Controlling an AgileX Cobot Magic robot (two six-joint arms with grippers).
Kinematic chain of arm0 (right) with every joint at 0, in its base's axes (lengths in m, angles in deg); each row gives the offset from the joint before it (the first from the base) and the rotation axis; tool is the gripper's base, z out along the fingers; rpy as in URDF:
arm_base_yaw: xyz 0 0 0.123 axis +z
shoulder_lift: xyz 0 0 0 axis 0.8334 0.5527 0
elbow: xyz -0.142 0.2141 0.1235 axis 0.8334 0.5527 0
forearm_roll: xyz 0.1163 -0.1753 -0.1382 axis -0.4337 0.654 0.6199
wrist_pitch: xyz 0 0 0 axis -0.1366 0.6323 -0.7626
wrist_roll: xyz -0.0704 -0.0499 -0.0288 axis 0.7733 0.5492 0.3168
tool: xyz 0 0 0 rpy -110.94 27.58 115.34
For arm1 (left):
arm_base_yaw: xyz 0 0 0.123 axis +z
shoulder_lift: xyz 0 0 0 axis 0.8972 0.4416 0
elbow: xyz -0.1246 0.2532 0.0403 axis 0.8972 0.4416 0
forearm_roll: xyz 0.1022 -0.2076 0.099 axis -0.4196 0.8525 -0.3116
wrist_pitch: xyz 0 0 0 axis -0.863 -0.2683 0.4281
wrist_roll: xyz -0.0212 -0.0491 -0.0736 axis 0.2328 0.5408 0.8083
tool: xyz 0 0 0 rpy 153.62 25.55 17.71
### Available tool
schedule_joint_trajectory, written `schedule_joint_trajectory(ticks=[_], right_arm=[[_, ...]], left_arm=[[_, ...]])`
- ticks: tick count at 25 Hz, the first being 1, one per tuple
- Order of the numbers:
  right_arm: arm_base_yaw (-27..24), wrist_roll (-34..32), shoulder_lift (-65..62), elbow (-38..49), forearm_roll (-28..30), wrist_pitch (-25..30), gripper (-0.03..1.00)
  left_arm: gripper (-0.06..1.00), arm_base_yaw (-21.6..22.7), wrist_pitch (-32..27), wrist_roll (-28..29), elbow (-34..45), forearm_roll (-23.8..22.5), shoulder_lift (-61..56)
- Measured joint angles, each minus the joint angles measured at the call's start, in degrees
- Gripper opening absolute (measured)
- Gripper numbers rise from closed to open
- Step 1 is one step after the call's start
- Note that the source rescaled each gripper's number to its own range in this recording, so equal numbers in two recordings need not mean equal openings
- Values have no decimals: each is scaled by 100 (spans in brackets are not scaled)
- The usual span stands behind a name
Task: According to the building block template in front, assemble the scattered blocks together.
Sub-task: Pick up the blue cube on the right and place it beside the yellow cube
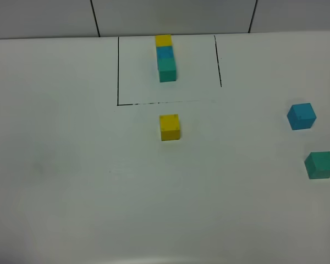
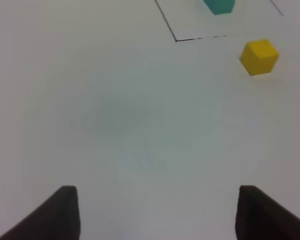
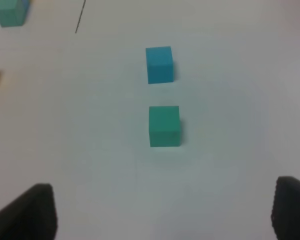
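Your template, a joined row of small yellow, blue, teal-green matte cubes (image 1: 165, 58), sits inside the black-lined box (image 1: 117, 71) on the white surface (image 1: 71, 165), presumably kept apart as reference. The loose yellow matte cube (image 1: 169, 127) lies just outside the box, in line with it (likely the copy's start). The sky-blue cube (image 1: 301, 116) and teal-green cube (image 1: 320, 165) lie off right, facing your right tool (image 3: 162, 212), jaws wide, empty. Your left tool (image 2: 157, 215): jaws apart, empty. No readable writing.

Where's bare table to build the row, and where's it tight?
Widest free patch: the left half of the table, left of the yellow cube and the outlined box. Also free: the stretch between the yellow cube and the blue cube. Tight: right edge, where the blue cube and teal-green cube sit close; the template row takes the box's middle.
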Motion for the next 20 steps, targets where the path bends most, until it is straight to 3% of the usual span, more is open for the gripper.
schedule_joint_trajectory(ticks=[4, 16, 20], right_arm=[[0, 0, 0, 0, 0, 0, 75], [0, 186, 0, -6, 0, 66, 76], [0, 277, 128, -115, -5, 275, 86]], left_arm=[[29, 271, 0, 0, 0, 0, 0], [16, 282, 0, 0, 0, 0, 0], [16, 282, 0, 0, 0, 0, 0]])
